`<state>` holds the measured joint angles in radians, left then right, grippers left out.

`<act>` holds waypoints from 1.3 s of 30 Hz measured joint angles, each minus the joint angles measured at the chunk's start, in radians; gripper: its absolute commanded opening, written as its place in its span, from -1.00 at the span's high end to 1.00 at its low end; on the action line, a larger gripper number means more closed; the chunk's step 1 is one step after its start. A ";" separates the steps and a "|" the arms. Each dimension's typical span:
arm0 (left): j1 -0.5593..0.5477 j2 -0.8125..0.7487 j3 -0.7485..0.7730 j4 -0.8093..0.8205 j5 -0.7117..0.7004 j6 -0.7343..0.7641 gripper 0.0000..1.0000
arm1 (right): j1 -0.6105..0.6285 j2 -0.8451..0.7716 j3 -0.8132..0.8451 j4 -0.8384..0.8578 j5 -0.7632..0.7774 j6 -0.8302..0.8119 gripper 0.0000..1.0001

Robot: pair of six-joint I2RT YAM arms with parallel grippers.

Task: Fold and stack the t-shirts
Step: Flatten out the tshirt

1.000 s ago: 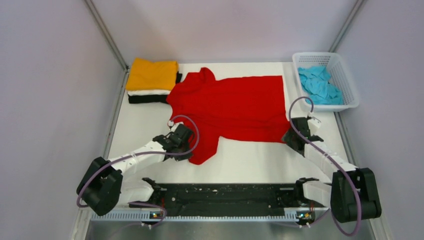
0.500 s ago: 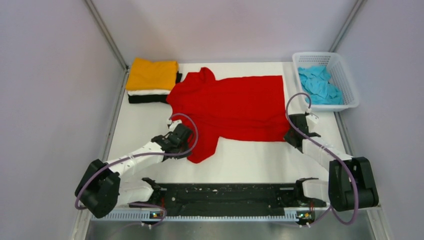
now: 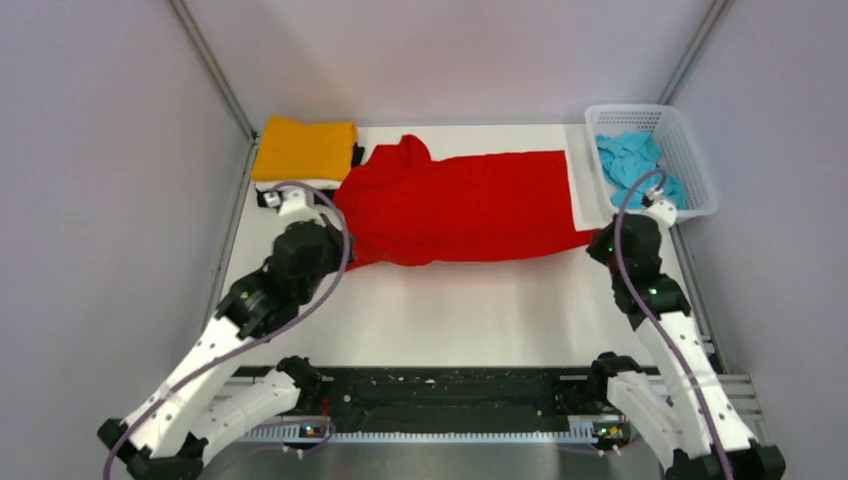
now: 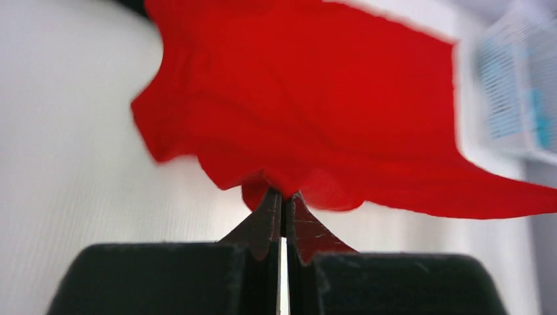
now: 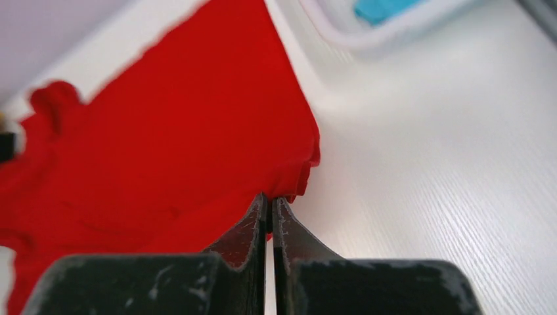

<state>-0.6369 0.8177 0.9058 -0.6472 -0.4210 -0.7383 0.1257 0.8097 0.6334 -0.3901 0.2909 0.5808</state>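
Note:
The red t-shirt lies across the back middle of the table, its near edge raised and drawn toward the back. My left gripper is shut on the shirt's near left edge; in the left wrist view a bunch of red cloth sits pinched in the closed tips. My right gripper is shut on the near right hem corner, which the right wrist view shows as red cloth caught between the fingertips. An orange-yellow t-shirt tops a folded stack at the back left. A light blue t-shirt lies crumpled in the basket.
The white lattice basket stands at the back right, just beyond my right wrist, and also shows as a basket in the left wrist view. The left arm crosses the front of the folded stack. White table lies between the shirt and the arm bases.
The right gripper has shut on the red shirt's hem corner. Both arms have reached toward the back, carrying the near edge with them, so the shirt now looks narrower front to back.

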 measured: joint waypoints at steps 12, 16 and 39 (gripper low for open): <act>0.000 -0.129 0.664 -0.029 0.094 0.247 1.00 | 0.000 -0.192 0.610 -0.188 -0.038 -0.094 1.00; 0.000 -0.042 0.990 -0.050 0.194 0.322 1.00 | 0.000 -0.184 0.866 -0.235 -0.088 -0.125 1.00; 0.134 0.498 1.297 0.095 0.023 0.645 1.00 | 0.000 -0.034 0.809 -0.138 -0.074 -0.192 1.00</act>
<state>-0.5030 1.3159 2.2028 -0.5522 -0.3981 -0.0929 0.1257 0.7757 1.4429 -0.5282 0.2173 0.3885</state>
